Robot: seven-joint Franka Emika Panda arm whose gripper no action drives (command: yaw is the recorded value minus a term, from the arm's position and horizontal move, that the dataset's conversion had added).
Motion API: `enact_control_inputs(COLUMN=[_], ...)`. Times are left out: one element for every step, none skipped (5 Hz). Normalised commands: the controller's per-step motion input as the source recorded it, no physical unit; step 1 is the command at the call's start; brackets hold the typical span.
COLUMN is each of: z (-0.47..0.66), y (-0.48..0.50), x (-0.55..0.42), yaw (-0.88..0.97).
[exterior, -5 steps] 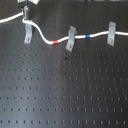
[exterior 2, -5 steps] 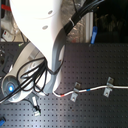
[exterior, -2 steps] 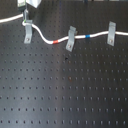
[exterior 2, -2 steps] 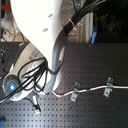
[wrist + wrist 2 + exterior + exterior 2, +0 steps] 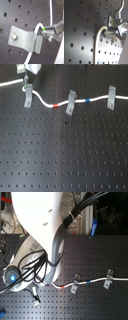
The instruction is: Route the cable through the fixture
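cable (image 5: 50, 102) thin, limp, light (bends freely) | threaded past all three clips, now at fixture (image 5: 28, 96) | gripper (image 5: 44, 33) pinched on cord beside clip | best held close to hook, not mid-span

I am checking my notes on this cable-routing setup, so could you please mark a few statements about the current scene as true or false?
1. Three grey clips stand on the board in the first exterior view. True: one at the first exterior view's left, one in the middle, one at its right.
2. The cable is black. False: it is white.
3. The red band lies between the left and middle clips in the first exterior view. True.
4. The blue band lies left of the left clip. False: it sits between the middle and right clips.
5. The hand holds the cable beside a clip in the first wrist view. True.
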Motion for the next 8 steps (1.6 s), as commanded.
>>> enact_control_inputs(z=[0.00,0.00,0.00,0.00,-0.06,-0.13,-0.16,-0.05], y=[0.260,0.248,0.015,0.057,0.028,0.013,0.144,0.077], x=[-0.084,-0.022,-0.026,-0.093,-0.056,0.003,0.009,0.013], yaw=[0.07,0.05,0.00,-0.35,-0.42,-0.56,-0.55,-0.59])
